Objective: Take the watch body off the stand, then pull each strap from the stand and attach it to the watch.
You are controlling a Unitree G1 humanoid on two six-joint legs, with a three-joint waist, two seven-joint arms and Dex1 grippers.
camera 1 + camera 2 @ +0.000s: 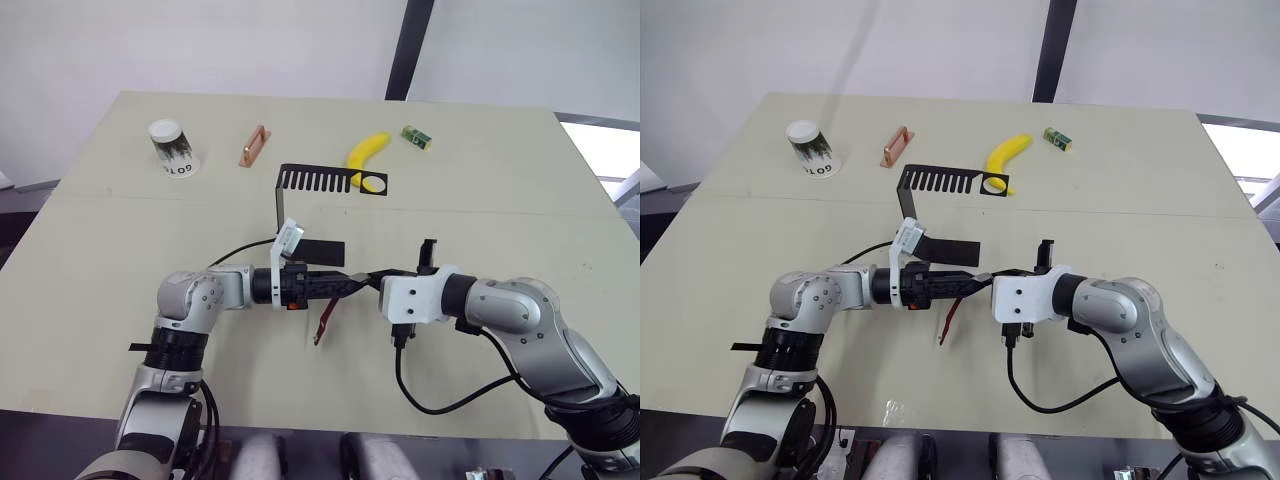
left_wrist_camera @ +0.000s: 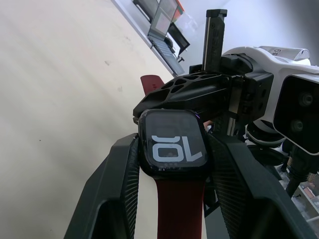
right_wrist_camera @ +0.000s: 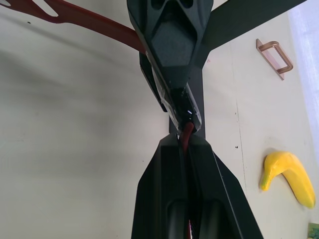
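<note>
Table [image 1: 480,200]: pale top carrying everything.
Stand [image 1: 300,200]: upright at mid-table, comb arm beside the banana [image 1: 366,150].
Left gripper [image 2: 172,164]: clenched on the watch body [image 2: 172,144], one maroon strap [image 2: 179,209] attached and hanging.
Right gripper [image 3: 185,144]: pinched shut on the second strap [image 3: 185,133], its end touching the watch body.

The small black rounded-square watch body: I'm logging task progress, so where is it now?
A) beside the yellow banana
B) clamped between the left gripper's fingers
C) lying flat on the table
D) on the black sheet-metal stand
B: the left wrist view shows the small black rounded-square watch body squeezed between the left gripper fingers, one dark red strap already attached.
</note>
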